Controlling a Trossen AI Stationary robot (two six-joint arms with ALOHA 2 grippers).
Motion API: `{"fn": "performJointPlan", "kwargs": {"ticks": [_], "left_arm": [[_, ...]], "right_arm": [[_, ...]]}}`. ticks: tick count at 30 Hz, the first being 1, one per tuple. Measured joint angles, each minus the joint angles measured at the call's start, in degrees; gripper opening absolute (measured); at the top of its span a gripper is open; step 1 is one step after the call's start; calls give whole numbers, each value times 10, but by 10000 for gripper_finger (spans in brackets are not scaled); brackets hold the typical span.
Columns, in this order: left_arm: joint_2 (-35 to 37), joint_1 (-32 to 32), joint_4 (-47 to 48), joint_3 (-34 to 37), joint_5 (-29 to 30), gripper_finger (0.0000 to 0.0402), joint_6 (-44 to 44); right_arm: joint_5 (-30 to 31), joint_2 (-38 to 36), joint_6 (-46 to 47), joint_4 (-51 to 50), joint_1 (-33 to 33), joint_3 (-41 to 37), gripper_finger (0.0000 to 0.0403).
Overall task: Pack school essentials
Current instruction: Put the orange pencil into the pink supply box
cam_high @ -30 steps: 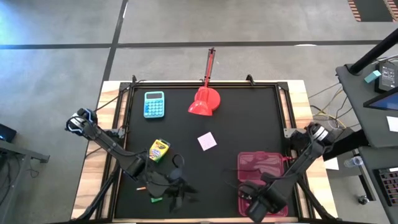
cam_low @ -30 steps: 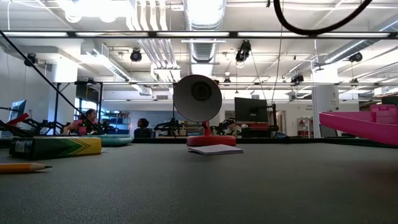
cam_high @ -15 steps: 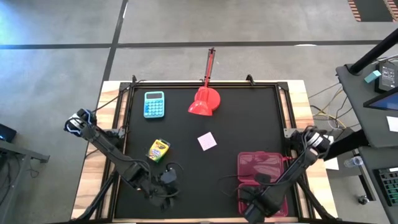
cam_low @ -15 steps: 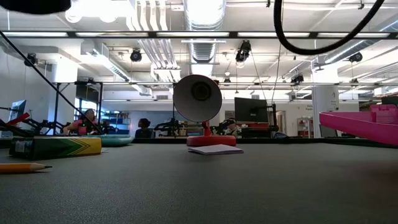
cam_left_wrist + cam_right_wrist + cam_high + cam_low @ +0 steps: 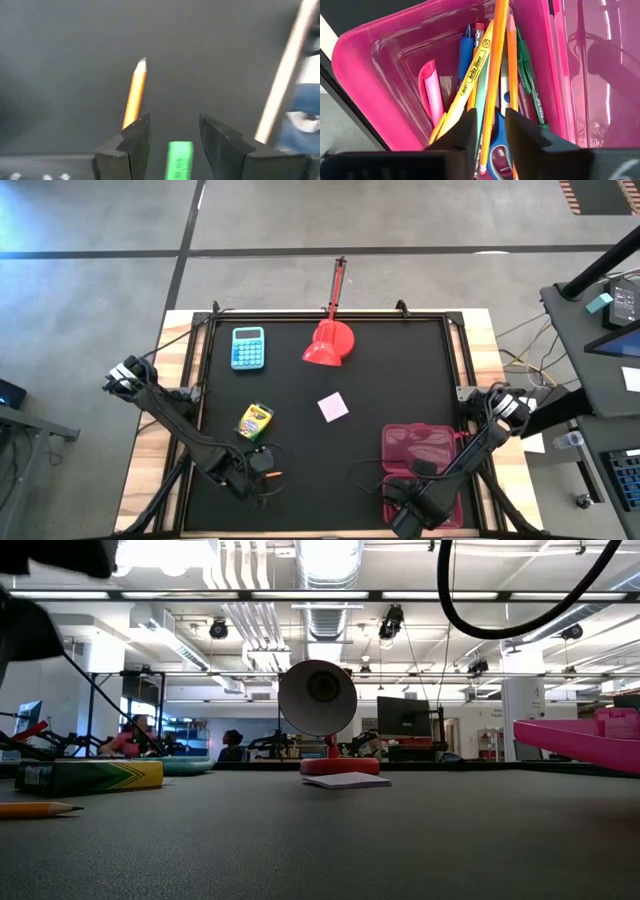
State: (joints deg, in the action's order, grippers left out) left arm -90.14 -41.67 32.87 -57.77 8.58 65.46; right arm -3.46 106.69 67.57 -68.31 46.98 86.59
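My left gripper (image 5: 252, 470) (image 5: 172, 135) is open over the near-left part of the mat. A green item (image 5: 179, 159) shows between its fingers, and an orange pencil (image 5: 134, 95) (image 5: 272, 474) lies on the mat just ahead. My right gripper (image 5: 413, 502) (image 5: 491, 135) hangs over the near end of the pink box (image 5: 420, 448) (image 5: 380, 60), its fingers a narrow gap apart. Inside the box lie pencils, a blue pen (image 5: 464, 55), a green pen (image 5: 526, 75), a yellow highlighter (image 5: 472, 72) and blue-handled scissors (image 5: 496, 150). The crayon box (image 5: 254, 421) and the pink note pad (image 5: 333, 406) lie flat on the mat. My left gripper has the green item (image 5: 179, 150) in the gap between its fingers, but I cannot tell whether a finger touches it. My right gripper has a long orange pencil (image 5: 492, 100) running lengthwise through its gap, and I cannot tell whether the fingers touch it.
A light-blue calculator (image 5: 248, 347) sits at the far left of the mat. A red lamp (image 5: 330, 343) stands at the far middle. The orange pencil (image 5: 35, 808) on the mat lies near the low camera. The table's wooden edge (image 5: 285, 75) runs close beside my left gripper. Bare mat lies in the middle.
My left gripper has moved toward the table's left edge, to above the green item, and a little toward the far edge. My right gripper has shifted slightly toward the near edge. The crayon box, note pad and pink box have stayed put.
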Motion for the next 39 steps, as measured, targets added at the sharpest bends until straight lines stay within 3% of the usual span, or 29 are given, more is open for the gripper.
{"fn": "performJointPlan", "kwargs": {"ticks": [5, 9, 18, 32, 35, 39], "left_arm": [[0, -8, 6, 27, -12, 150, -1], [0, -22, 12, 44, -37, 150, -3], [-13, -35, 87, 48, -15, 150, -46], [-77, -38, 76, 45, -36, 147, -60], [-84, -38, 70, 45, -39, 125, -61], [-89, -37, 52, 47, -42, 60, -63]], "right_arm": [[-21, 0, -1, -1, 0, 1, 147], [-41, 0, -7, 0, 7, 18, 161], [-9, -1, 4, 3, 26, 65, 152], [71, -1, 15, 14, 28, 117, 146], [82, -1, 16, 14, 28, 117, 146], [82, -1, 27, 14, 28, 117, 146]]}}
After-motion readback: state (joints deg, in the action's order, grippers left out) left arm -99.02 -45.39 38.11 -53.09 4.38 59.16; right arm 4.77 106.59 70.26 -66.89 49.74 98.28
